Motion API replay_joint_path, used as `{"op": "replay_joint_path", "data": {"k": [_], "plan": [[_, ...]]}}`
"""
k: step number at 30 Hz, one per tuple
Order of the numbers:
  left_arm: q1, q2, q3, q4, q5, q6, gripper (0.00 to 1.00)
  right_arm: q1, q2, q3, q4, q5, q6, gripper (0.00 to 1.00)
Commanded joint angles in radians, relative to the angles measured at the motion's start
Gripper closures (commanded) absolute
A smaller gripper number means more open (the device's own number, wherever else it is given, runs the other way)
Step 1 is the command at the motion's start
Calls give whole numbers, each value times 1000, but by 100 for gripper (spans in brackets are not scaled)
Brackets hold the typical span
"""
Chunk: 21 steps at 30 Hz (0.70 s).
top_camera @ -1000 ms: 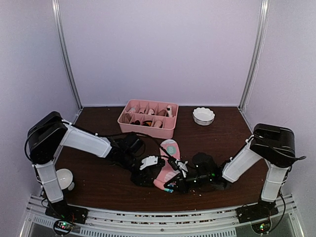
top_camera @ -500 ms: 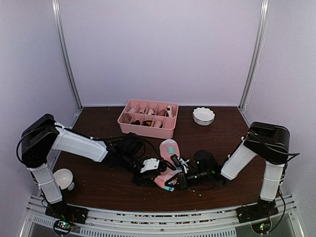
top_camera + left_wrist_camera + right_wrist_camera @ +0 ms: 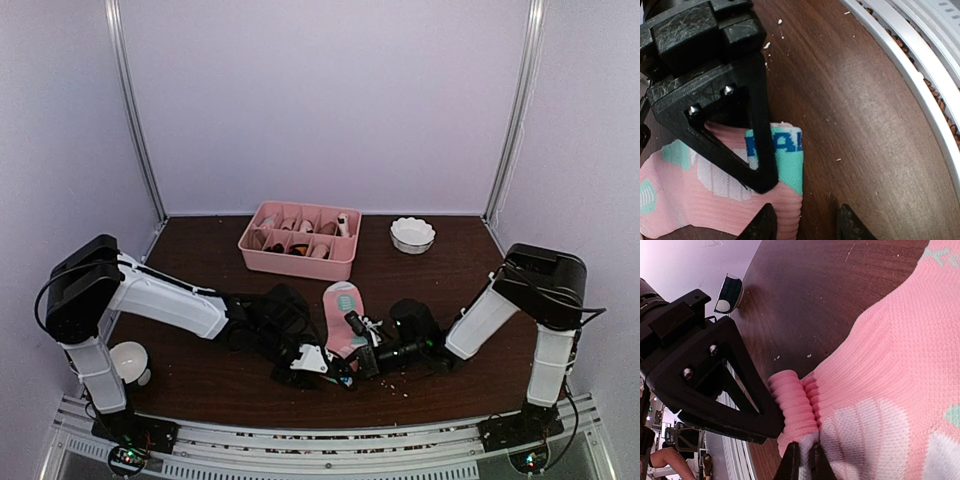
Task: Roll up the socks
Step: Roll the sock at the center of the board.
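Pink sock [image 3: 341,312] is lying flat on the dark brown surface [image 3: 200,250], close to the front edge and between the two arms. Its far end is pointing toward the pink tray [image 3: 300,243] at the back.

The left gripper [image 3: 802,226] is hanging low over the sock's near end. Its fingers [image 3: 761,224] are standing apart with bare wood showing between them. One of them is sitting right at the sock's edge, and they are holding nothing.

The right gripper [image 3: 802,466] is reaching in from the other side. Its fingers [image 3: 790,465] are drawn almost together and are pinching the pink fabric, which is bunching into a small ribbed fold just past the tips. From the left wrist, one black triangular finger of this gripper is pressing down on the sock's teal cuff, where blue lettering is showing.

A metal rail [image 3: 920,75] is running along the surface's front edge, just beyond the cuff. A white bowl [image 3: 412,235] is sitting at the back, to the right of the tray, and a white cup [image 3: 128,360] is standing beside the left arm's base. The tray's compartments are holding small things that I cannot make out.
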Motion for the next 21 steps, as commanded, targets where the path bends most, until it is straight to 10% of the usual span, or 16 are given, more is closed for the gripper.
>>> {"op": "replay_joint_path", "data": {"k": [1,21], "plan": [[5,20,19,35,-91,16,57,-24,117,-56,-393,144,-34,100],[-9,213,124,-152,-206,8,69,-52,79,-47,-384,113,9,92]]}}
